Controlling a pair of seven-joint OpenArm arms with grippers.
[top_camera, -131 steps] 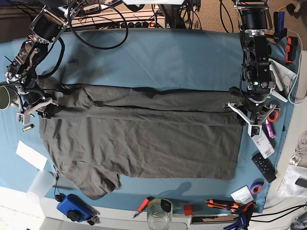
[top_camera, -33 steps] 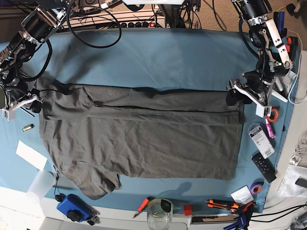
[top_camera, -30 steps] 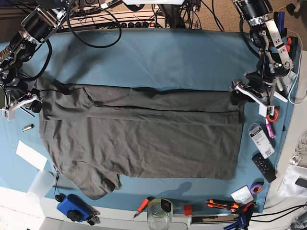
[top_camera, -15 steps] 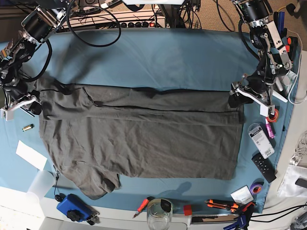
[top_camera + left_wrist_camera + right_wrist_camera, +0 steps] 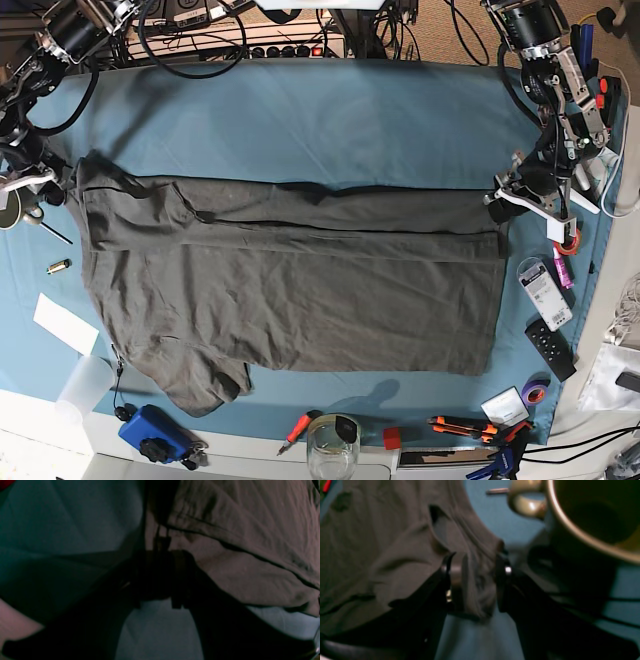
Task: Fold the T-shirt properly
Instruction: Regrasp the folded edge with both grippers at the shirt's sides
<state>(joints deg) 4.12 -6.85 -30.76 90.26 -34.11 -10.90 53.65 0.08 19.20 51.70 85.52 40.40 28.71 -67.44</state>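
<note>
One T-shirt [image 5: 290, 280], two grippers, one mug [image 5: 592, 517], one glass jar [image 5: 332, 447], one remote [image 5: 550, 348]

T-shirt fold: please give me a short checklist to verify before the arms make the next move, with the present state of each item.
1. Right gripper has T-shirt cloth between its fingers: not yet.
2. Left gripper holds the shirt's edge: cannot tell, too dark.
3. Upper edge folded over the body: ok.
4. Lower sleeve tucked in: not ok, it sticks out.
5. Mug away from the right gripper: not ok, it is very near.
6. Clutter beside the left gripper stays off the shirt: ok.
</note>
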